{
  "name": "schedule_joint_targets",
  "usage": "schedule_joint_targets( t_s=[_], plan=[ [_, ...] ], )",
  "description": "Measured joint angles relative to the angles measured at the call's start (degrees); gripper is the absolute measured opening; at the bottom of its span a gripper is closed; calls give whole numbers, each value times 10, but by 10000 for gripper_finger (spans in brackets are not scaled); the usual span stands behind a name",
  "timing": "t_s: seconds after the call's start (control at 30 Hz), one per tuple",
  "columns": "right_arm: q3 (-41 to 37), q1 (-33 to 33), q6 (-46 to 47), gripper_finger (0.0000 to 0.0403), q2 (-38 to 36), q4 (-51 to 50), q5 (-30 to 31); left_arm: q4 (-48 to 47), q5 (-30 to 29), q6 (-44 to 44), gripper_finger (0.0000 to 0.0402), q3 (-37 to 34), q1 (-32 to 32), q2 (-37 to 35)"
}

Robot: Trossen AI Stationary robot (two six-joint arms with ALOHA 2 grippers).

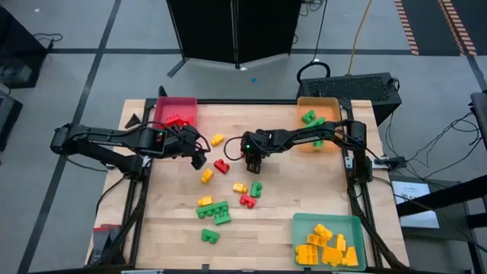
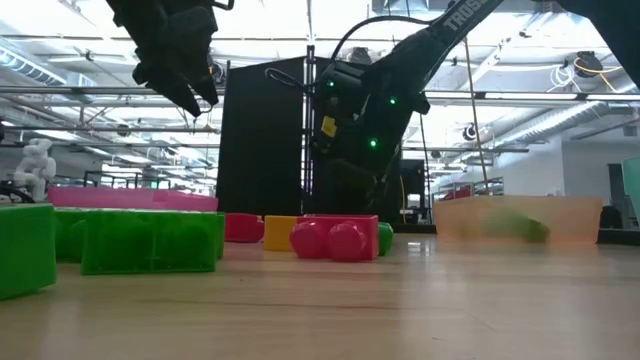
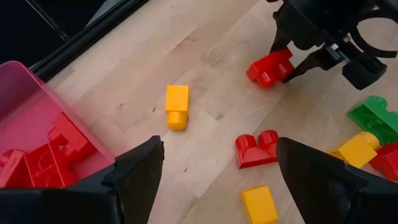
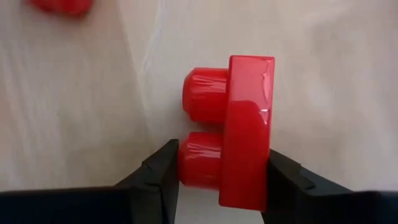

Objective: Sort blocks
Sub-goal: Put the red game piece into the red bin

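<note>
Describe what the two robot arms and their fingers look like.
Both arms are dark, jointed links trailing black cables. The left arm and the right arm each carry a small green light near the wrist. White lettering marks the right arm in the low view. The left gripper has broad, wedge-shaped black fingers.

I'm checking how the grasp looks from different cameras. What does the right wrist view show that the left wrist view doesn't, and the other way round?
Only the right wrist view shows the right gripper's fingers flanking the red block on both sides, its two studs pointing sideways.

Only the left wrist view shows the surroundings: the pink tray with red blocks in it, a yellow block lying alone, and green and yellow blocks nearby. The left gripper hangs open above the table.

Both show the same red block at the right gripper on the wooden table.
</note>
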Motion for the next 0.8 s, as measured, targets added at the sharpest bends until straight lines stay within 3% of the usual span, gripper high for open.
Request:
schedule_joint_targets(
  t_s=[0.33, 0.57, 0.8],
  plan=[
    [67, -1, -4, 147, -90, 33, 24, 88, -7, 6, 310, 0, 0, -2],
    [95, -1, -13, 147, -172, 70, 91, 216, -14, 85, 310, 0, 1, -19],
    [98, 1, -17, 147, -230, 159, 110, 435, 70, 215, 310, 0, 1, -43]
  ],
)
